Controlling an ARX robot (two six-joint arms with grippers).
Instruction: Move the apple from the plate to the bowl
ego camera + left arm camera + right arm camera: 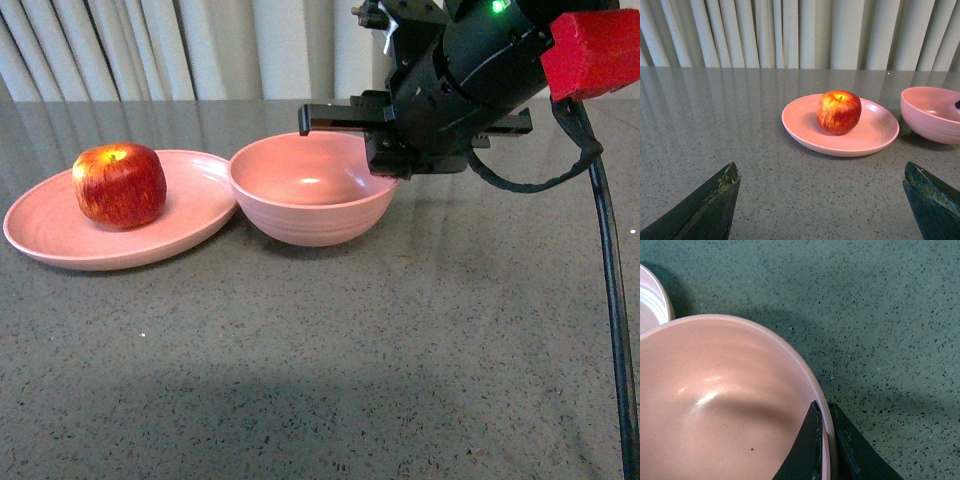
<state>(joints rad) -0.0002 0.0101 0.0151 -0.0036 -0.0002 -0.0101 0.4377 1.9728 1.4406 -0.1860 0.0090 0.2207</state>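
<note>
The red apple [119, 184] sits on the shallow pink plate [190, 235] at the left of the table. The deep pink bowl [310, 190] stands right beside the plate, its edge touching or nearly touching the plate's rim. My right gripper [388, 160] is shut on the bowl's right rim, one finger inside and one outside, as the right wrist view shows [825, 440] on the bowl [715, 400]. The bowl is empty. In the left wrist view my left gripper [822, 200] is open and empty, low over the table, short of the plate [870, 140] with the apple [838, 111].
Grey speckled tabletop [350, 350] all round. Pale curtains [150, 50] hang behind the table. The right arm's black cable [610, 300] runs down at the far right. The plate's edge shows in a corner of the right wrist view [650, 300].
</note>
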